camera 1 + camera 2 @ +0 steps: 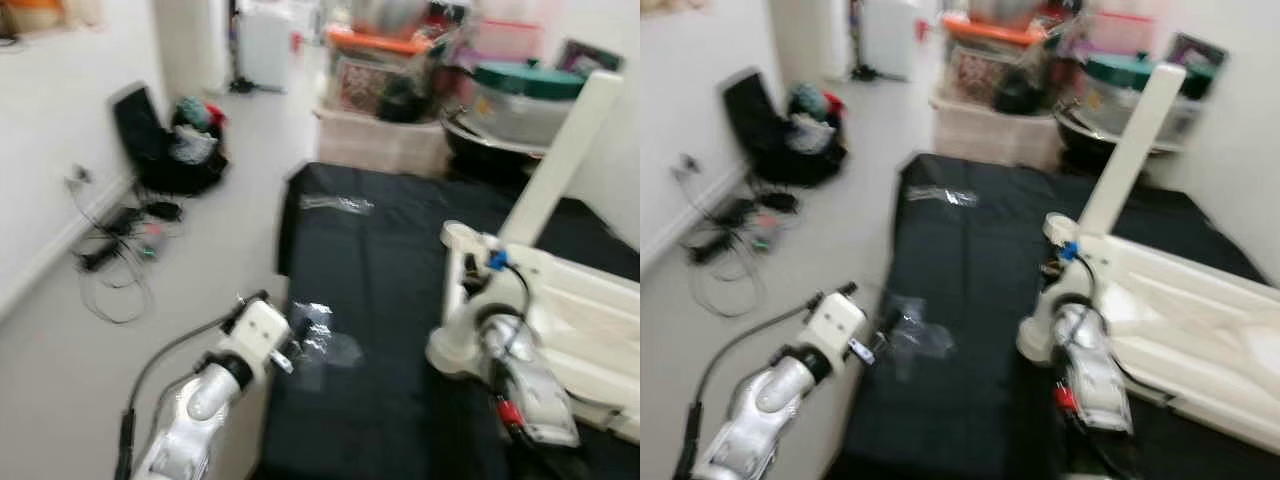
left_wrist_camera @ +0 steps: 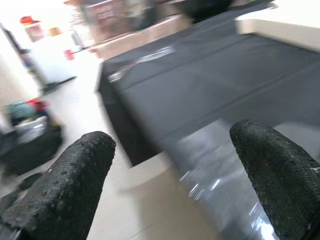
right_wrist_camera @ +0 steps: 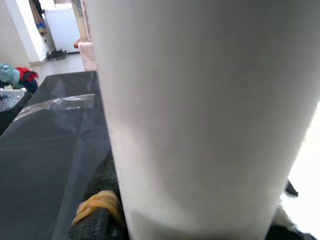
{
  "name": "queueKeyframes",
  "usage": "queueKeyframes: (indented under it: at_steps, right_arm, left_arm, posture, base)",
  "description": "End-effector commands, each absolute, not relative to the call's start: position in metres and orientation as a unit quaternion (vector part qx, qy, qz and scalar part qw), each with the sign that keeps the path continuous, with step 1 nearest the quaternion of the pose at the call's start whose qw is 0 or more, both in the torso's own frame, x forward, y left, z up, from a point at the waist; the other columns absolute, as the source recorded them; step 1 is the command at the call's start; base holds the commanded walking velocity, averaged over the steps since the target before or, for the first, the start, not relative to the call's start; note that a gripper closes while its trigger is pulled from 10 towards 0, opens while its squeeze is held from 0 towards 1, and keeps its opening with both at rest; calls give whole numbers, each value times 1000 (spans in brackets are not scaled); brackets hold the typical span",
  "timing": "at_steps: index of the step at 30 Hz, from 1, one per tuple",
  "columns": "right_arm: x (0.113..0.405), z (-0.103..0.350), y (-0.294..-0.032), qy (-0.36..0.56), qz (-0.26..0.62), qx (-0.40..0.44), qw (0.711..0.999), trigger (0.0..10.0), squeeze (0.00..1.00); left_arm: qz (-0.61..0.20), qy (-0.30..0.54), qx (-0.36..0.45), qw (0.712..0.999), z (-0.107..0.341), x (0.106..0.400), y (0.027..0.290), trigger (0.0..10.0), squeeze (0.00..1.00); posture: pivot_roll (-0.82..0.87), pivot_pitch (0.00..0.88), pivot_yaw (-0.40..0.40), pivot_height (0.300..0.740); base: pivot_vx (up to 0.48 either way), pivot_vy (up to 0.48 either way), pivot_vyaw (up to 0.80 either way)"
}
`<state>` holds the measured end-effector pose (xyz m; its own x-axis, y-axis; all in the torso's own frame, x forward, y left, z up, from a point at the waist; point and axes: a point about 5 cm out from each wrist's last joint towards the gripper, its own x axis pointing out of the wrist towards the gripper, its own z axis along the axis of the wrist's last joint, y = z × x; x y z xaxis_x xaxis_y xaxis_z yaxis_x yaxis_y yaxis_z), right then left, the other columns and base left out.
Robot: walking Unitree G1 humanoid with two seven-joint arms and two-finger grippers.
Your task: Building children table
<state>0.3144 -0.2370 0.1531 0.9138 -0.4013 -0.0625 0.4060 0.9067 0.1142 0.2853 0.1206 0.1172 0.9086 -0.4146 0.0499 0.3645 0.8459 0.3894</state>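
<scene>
A white children's table lies upside down on the right of a black mat. One white leg stands up at its left end. My right gripper is at the table's near left corner, shut on that white table leg; a black finger with a yellow band presses its side. My left gripper is open and holds nothing, hovering at the mat's left edge over strips of clear tape.
Another strip of clear tape lies farther back on the mat. A black bag of clothes and loose cables sit by the left wall. Storage boxes and bins crowd the back. Pale bare floor runs left of the mat.
</scene>
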Motion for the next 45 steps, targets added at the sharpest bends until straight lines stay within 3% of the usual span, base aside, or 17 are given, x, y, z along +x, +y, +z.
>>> queueKeyframes:
  at_steps: [1,14,17,22,23,27,29,30,32,33,38,39,45]
  right_arm:
    - [300,118,-258,95,-260,74,958,10000,0]
    - [306,127,-240,67,-174,54,981,10000,0]
    - [304,137,-222,26,-64,82,994,10000,0]
    - [300,145,-213,-3,2,100,995,10000,0]
    - [298,146,-213,-6,18,101,995,10000,1000]
    - [296,149,-213,-8,45,102,994,10000,1000]
    - [294,151,-207,-13,84,101,991,10000,1000]
    - [285,155,-194,-11,173,99,980,10000,1000]
    - [285,155,-194,-11,173,99,980,10000,1000]
    - [265,159,-174,0,323,85,942,10000,1000]
    - [260,163,-169,2,380,64,923,10000,1000]
    - [262,165,-168,0,397,42,917,10000,0]
    - [277,168,-167,-5,400,2,916,10000,0]
  left_arm:
    - [-204,-60,186,959,115,285,124,10000,0]
    - [-203,-60,176,962,115,286,123,10000,0]
    - [-202,-60,175,962,115,285,123,10000,0]
    - [-203,-59,174,962,115,285,123,10000,0]
    - [-204,-60,174,961,115,285,123,10000,0]
    - [-205,-60,174,961,115,285,122,10000,0]
    - [-205,-61,174,961,115,285,122,10000,0]
    - [-205,-61,173,961,115,285,122,10000,0]
    - [-205,-61,173,961,115,285,122,10000,0]
    - [-205,-61,173,961,115,284,123,10000,0]
    - [-203,-62,175,961,116,285,124,10000,0]
    - [-202,-62,175,962,116,285,124,10000,0]
    - [-200,-64,177,962,117,286,124,10000,0]
  posture:
    - [48,0,-127,740]
    - [45,0,-131,740]
    - [43,0,-130,740]
    - [41,0,-128,740]
    - [37,0,-125,740]
    - [40,0,-126,740]
    - [43,0,-126,740]
    - [44,0,-125,740]
    - [44,0,-125,740]
    - [47,0,-129,740]
    - [47,0,-129,740]
    - [57,0,-136,740]
    - [63,0,-141,740]
  base:
    - [0,0,0]
    - [0,0,0]
    - [0,0,0]
    - [0,0,0]
    - [0,0,0]
    - [0,0,0]
    - [0,0,0]
    - [0,0,0]
    - [0,0,0]
    - [0,0,0]
    - [0,0,0]
    - [0,0,0]
    - [0,0,0]
